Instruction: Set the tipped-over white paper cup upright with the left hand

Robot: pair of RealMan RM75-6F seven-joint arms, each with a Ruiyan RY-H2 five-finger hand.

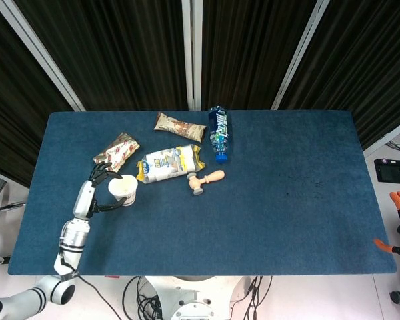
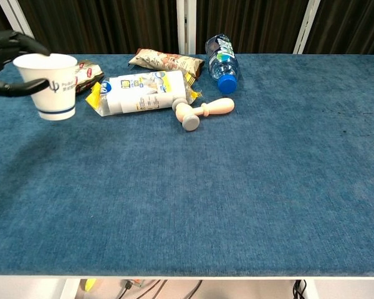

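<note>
Two views of one grasp. The white paper cup [image 2: 52,85] is held mouth-up, its long axis vertical, near the left end of the blue table [image 1: 287,200], just beside the yellow-and-white snack bag [image 1: 168,163]. The left hand [image 1: 99,190] lies directly on the cup's left side, dark fingers [image 2: 15,87] curled round its wall — so the cup is gripped, not merely touched. Its base is clear of the cloth; the coming move appears to turn on that, a lowering and then release.

Head view: the arm's whole reach and the cup's open mouth from above. Chest view: the cup's upright profile and blue band — but only fingertips of the hand. Right hand: shown only at the head view's right edge, leaving the left as the only hand near.
</note>
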